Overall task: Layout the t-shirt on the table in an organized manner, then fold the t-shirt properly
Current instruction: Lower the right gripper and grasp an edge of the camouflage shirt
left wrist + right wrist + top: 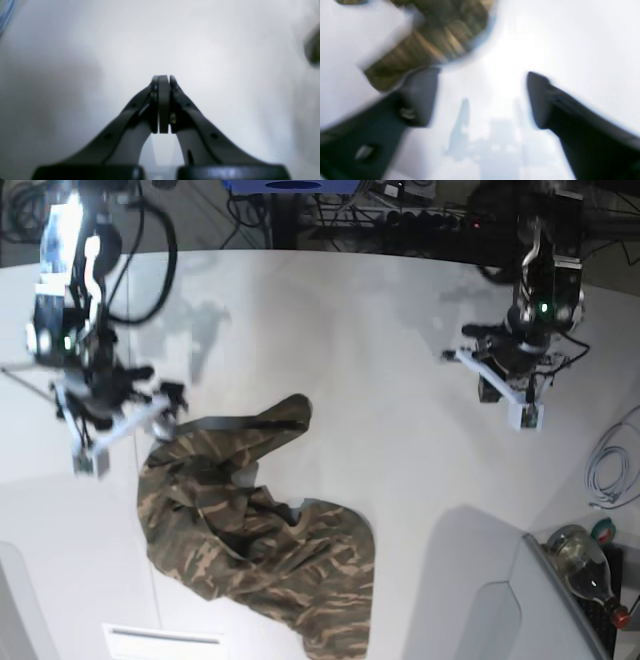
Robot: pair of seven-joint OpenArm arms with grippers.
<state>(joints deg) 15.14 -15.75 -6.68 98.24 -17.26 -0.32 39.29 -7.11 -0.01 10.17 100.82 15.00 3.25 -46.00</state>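
— Where are the two arms?

— In the base view the right arm stands at the left side of the tabletop (350, 360), reaching down so its wrist hangs just beside the upper left edge of the t-shirt (255, 530). The left arm is at the far right, well apart from the cloth, poised above bare white surface.

— And the pincers?

— The left pincer (163, 80) has its jaws pressed flat together with nothing between them; only blurred white tabletop lies beyond. The right pincer (482, 97) stands wide, its two dark fingers (420, 97) far apart with white tabletop showing in the gap. That picture is smeared, but a bunch of camouflage cloth sits just above the finger on the picture's left; whether it touches that finger I cannot tell. Nothing is gripped between the two.

— How does the shirt look?

— It lies in a crumpled heap toward the near left-centre of the tabletop, olive, brown and tan streaks in folds piled over each other. One long strip stretches up and to the right from the heap, while the widest part spreads toward the near edge. It is not flat.
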